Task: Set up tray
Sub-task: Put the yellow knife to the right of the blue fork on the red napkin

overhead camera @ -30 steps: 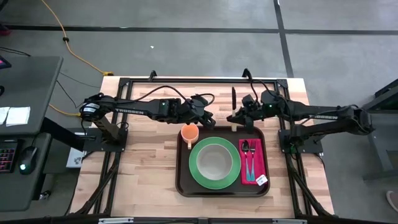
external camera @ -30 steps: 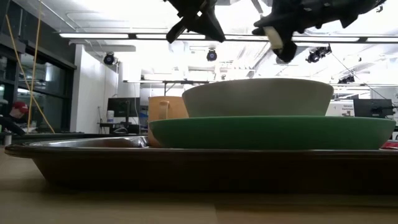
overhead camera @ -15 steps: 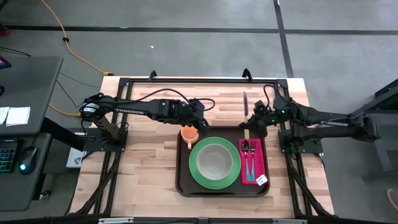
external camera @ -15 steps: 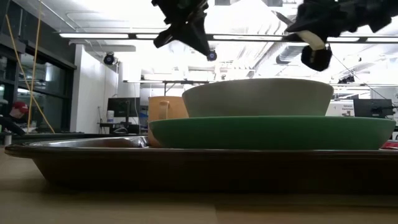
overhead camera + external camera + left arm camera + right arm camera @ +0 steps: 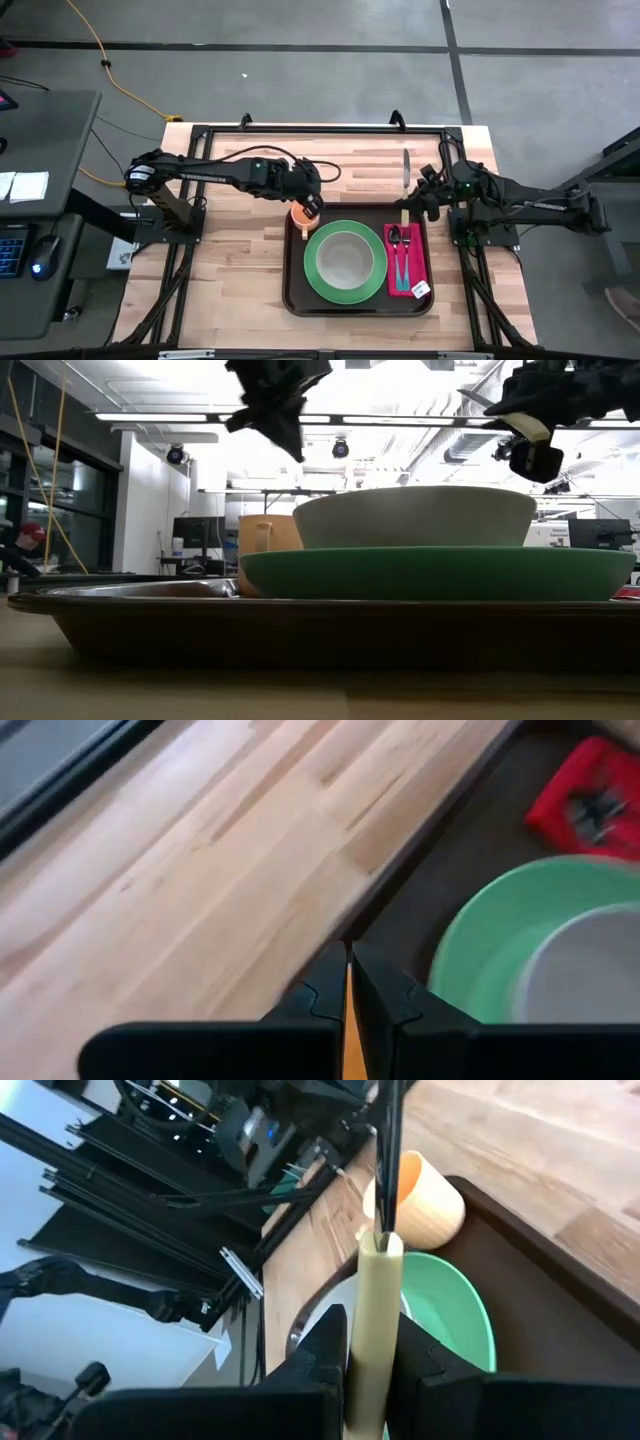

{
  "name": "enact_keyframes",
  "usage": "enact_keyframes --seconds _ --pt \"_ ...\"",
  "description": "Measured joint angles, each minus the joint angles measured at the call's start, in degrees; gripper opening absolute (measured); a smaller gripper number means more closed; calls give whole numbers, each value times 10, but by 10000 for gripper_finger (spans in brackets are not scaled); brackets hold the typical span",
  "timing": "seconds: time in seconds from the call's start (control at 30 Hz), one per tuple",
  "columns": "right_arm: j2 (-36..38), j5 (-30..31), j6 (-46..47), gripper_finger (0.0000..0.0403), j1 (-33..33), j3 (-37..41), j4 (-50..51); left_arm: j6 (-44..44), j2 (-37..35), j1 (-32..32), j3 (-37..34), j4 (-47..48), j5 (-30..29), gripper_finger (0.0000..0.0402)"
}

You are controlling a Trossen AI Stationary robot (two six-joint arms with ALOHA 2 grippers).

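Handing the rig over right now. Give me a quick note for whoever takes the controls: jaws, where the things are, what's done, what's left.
Left gripper: jaws shut and empty, above the orange cup, at the tray's far left corner.
Right gripper: jaws shut on a knife with a cream handle, held above the table by the tray's far right corner.
On the tray: green plate with a bowl on it, red napkin carrying fork and spoon.
Done: cup, plate, bowl, napkin, fork, spoon.
Left: probably set the knife down.
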State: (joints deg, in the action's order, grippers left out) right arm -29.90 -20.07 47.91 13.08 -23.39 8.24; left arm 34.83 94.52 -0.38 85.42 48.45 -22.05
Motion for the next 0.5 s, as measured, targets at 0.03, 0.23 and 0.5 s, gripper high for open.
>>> enact_keyframes --seconds 0.03,0.23,0.5 --pt "2 0 1 16 0 0 7 0 -4 0 -1 19 -7 46" --pt "11 0 21 16 -9 0 38 -1 -30 0 1 81 -49 46" --pt "11 36 42 16 -52 0 71 -11 -63 0 -23 106 -85 46"
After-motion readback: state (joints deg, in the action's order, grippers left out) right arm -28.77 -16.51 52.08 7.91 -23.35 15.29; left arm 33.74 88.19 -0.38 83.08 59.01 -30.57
